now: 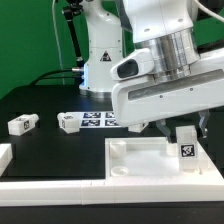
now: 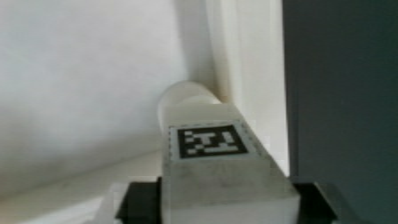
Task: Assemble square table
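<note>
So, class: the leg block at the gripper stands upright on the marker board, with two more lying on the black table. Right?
No. That leg block stands on the square tabletop, not the marker board; the exterior view shows it. The rest holds.

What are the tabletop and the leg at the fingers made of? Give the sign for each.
The tabletop: likely white plastic, matte, with a moulded raised rim. The leg: seemingly the same white plastic, with a smooth rounded end. Its black-and-white tag looks like printed paper.
</note>
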Robot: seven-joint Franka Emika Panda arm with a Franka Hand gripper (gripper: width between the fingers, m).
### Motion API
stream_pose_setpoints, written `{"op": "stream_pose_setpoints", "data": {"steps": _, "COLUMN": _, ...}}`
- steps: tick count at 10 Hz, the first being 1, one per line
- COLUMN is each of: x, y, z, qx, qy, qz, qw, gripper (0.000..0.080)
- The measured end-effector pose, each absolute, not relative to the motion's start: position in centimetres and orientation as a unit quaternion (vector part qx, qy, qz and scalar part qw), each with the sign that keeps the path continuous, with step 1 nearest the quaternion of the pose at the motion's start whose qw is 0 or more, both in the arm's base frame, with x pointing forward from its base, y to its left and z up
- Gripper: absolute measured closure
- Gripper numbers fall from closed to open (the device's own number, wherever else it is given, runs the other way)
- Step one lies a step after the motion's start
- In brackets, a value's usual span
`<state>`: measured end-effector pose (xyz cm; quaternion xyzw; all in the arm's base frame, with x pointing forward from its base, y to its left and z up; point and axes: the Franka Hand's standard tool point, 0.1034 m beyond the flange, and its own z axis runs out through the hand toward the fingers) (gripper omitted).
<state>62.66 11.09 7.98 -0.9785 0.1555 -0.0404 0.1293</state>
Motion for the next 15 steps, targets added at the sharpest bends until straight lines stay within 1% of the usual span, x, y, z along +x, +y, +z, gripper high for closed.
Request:
{"op": "stream_pose_setpoints", "data": {"steps": 2, "x": 62.64, "y": 11.27, "z": 7.93, "qx": -0.923, "qy": 0.364, "qz": -0.018, "qw": 0.124, "gripper": 0.0494}}
{"op": "stream_pose_setpoints", "data": {"steps": 3, "x": 62.64, "y": 11.32, "z": 7.88, "qx": -0.885, "qy": 0.448, "qz": -0.006, "qw": 0.128, "gripper": 0.0492}}
{"op": "stream_pose_setpoints", "data": {"steps": 5, "x": 62.55, "y": 11.29, "z": 7.8, "qx": -0.822, "qy": 0.55, "qz": 0.019, "qw": 0.148, "gripper": 0.0492}}
{"op": "stream_pose_setpoints", "data": {"steps": 6, "x": 62.46, "y": 11.37, "z": 7.72, "qx": -0.807, "qy": 0.571, "qz": 0.025, "qw": 0.15, "gripper": 0.0492}}
{"op": "stream_pose_setpoints", "data": {"steps": 8, "x": 62.28, "y": 11.6, "z": 7.63, "qx": -0.833, "qy": 0.532, "qz": 0.022, "qw": 0.148, "gripper": 0.0492}}
{"op": "stream_pose_setpoints", "data": {"steps": 9, "x": 61.96, "y": 12.04, "z": 7.58, "qx": -0.882, "qy": 0.45, "qz": 0.017, "qw": 0.138, "gripper": 0.0311}}
{"op": "stream_pose_setpoints", "data": {"steps": 10, "x": 62.05, "y": 11.95, "z": 7.77, "qx": -0.931, "qy": 0.341, "qz": 0.006, "qw": 0.128, "gripper": 0.0203}}
{"op": "stream_pose_setpoints", "data": {"steps": 11, "x": 62.09, "y": 12.02, "z": 8.01, "qx": -0.956, "qy": 0.267, "qz": 0.011, "qw": 0.122, "gripper": 0.0203}}
{"op": "stream_pose_setpoints", "data": {"steps": 12, "x": 62.19, "y": 11.99, "z": 7.93, "qx": -0.962, "qy": 0.243, "qz": 0.005, "qw": 0.123, "gripper": 0.0161}}
{"op": "stream_pose_setpoints", "data": {"steps": 15, "x": 62.13, "y": 11.97, "z": 7.84, "qx": -0.981, "qy": 0.153, "qz": -0.006, "qw": 0.122, "gripper": 0.0151}}
